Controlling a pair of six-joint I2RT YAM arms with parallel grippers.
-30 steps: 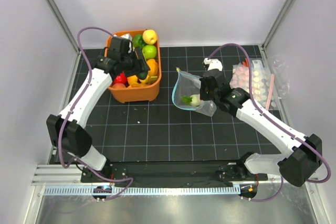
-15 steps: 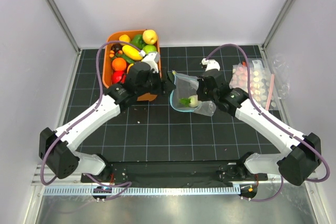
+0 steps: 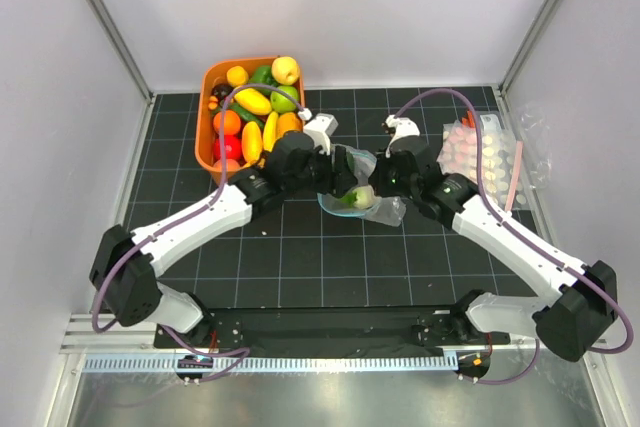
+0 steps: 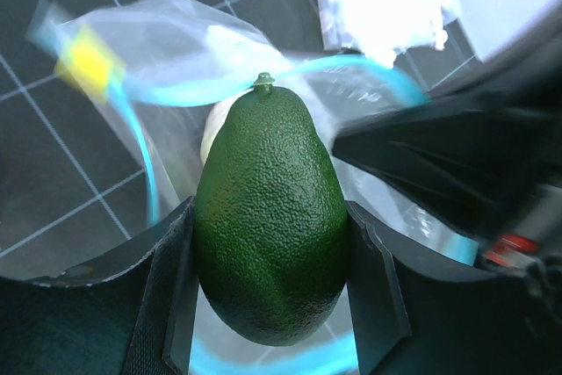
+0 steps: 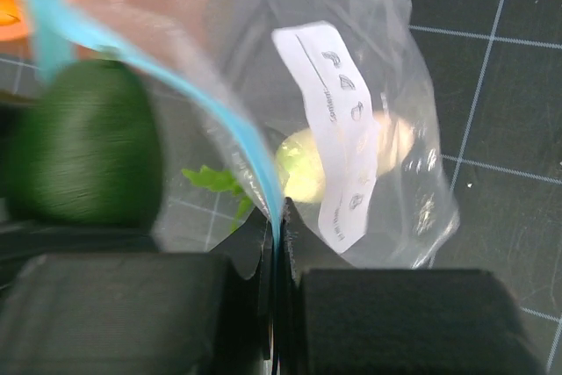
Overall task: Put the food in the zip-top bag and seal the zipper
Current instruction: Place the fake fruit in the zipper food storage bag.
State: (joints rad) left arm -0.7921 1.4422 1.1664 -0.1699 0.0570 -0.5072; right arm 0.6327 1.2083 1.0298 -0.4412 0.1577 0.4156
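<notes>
My left gripper (image 3: 336,171) is shut on a dark green avocado (image 4: 268,208) and holds it at the open mouth of the clear zip-top bag (image 3: 372,205). In the left wrist view the teal-blue zipper (image 4: 351,68) curves round behind the avocado. My right gripper (image 3: 384,181) is shut on the zipper strip (image 5: 224,107) and holds that edge of the bag up. A white radish with green leaves (image 5: 303,169) lies inside the bag. The avocado also shows, blurred, at the left of the right wrist view (image 5: 88,147).
An orange basket (image 3: 203,87) with several toy fruits stands at the back left. Crinkled clear packs with pink dots (image 3: 485,152) lie at the right edge of the black gridded mat. White walls and metal posts close in the back and sides.
My left arm has swung right from the basket to the bag's mouth with the avocado in its jaws. My right gripper has kept its hold on the zipper, shifting the bag slightly.
</notes>
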